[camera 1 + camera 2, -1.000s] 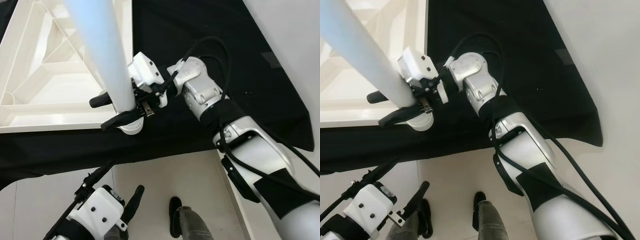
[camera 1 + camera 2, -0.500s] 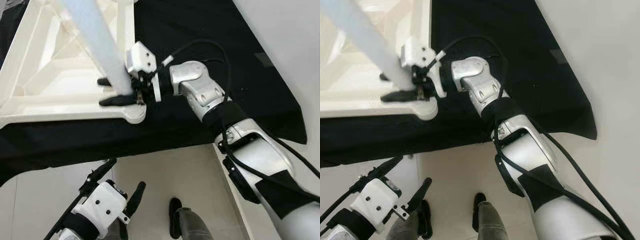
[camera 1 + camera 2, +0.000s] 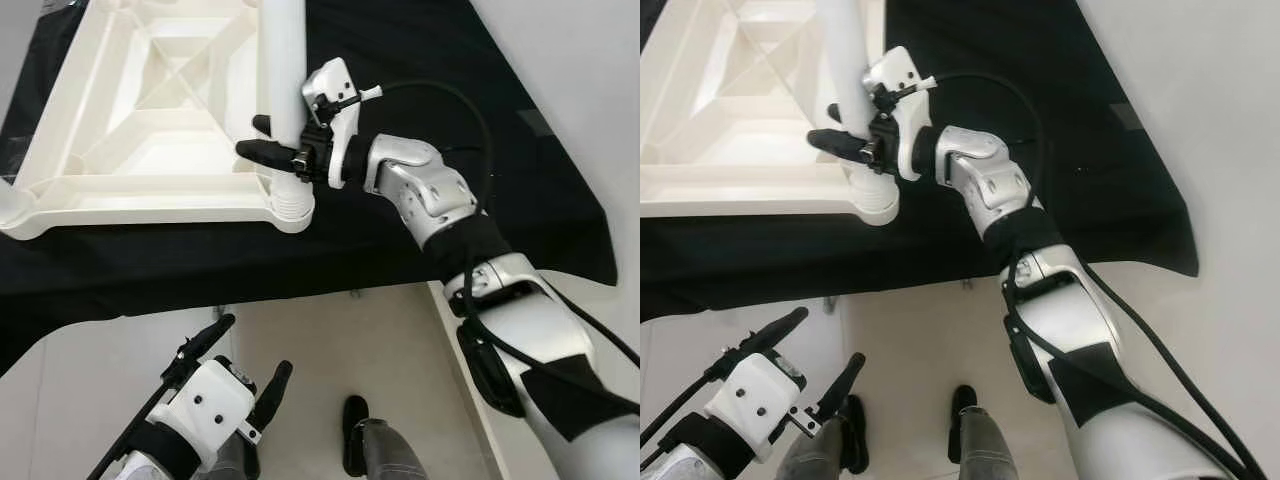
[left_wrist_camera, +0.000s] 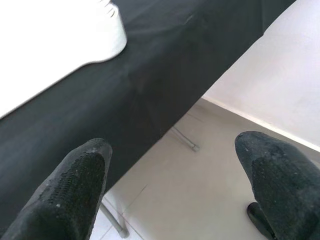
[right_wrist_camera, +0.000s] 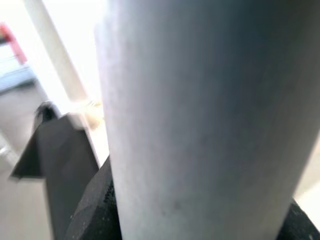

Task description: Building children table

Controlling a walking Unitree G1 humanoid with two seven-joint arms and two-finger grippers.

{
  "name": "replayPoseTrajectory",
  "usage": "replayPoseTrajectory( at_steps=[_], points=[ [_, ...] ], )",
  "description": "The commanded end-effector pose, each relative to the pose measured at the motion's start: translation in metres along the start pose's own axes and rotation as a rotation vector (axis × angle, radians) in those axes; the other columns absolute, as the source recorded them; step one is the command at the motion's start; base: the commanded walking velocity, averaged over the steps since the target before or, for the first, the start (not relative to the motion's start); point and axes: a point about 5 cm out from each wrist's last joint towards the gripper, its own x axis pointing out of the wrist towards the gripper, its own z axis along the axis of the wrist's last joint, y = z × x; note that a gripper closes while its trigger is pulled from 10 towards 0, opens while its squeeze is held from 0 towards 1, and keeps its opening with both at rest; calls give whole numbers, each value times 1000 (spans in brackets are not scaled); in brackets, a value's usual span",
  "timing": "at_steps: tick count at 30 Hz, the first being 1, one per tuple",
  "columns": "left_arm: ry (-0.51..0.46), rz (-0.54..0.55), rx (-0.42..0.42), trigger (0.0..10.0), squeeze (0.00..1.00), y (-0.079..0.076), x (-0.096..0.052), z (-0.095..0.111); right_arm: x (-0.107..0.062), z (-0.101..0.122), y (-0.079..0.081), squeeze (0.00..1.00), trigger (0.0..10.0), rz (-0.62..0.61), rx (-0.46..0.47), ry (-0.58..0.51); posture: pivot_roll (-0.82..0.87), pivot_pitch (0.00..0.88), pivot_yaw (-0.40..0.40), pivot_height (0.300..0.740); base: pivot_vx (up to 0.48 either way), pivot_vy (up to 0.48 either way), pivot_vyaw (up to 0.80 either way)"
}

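Note:
The white children's table top (image 3: pixel 150 190) lies upside down on a black cloth. A white round leg (image 3: pixel 283 60) stands upright with its lower end in the near right corner socket (image 3: pixel 290 205). My right gripper (image 3: pixel 268 138) is shut on the leg just above the socket, one black finger on each side. In the right wrist view the leg (image 5: pixel 200 115) is close up, with a finger (image 5: pixel 92 210) pressed against it. My left gripper (image 3: pixel 240 365) hangs open low over the floor, below the table edge, with nothing between its fingers (image 4: pixel 65 195).
The black cloth (image 3: pixel 430 60) covers the work table and drapes over its near edge. A person's dark shoe (image 3: pixel 350 445) and grey trouser leg stand on the pale tiled floor close to my left gripper. Another corner socket (image 3: pixel 15 212) sits at the far left.
The leg has swung from a tilt to upright, and its end has gone into the corner socket. My right gripper stayed shut on it. The camera view has barely shifted.

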Motion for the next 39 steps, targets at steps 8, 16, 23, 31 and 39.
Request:
replayPoseTrajectory(
  at_steps=[8, 16, 23, 31, 39],
  points=[
    [26, -32, -20, 10000, 0, -3, -1, -6, -32, -73, 35, 0, 10000, -67, 64, 51, 77, 459, -66, 740, 0, 0, 0],
    [28, -32, -16, 10000, 0, -2, 0, -8, -33, -64, 50, 0, 10000, 135, -131, 71, 83, 456, -68, 740, 0, 0, 0],
    [29, -33, -16, 10000, 0, -3, -1, -8, -37, -63, 54, 0, 10000, 253, -197, 137, 84, 454, -67, 740, 0, 0, 0],
    [29, -36, -22, 10000, 0, -4, -1, -7, -40, -53, 37, 0, 10000, 391, -186, 244, 87, 453, -68, 740, 0, 0, 0],
    [30, -42, -26, 10000, 0, -4, -1, -7, -35, -44, 21, 0, 10000, 491, -167, 344, 87, 449, -64, 740, 0, 0, 0]
  ],
)
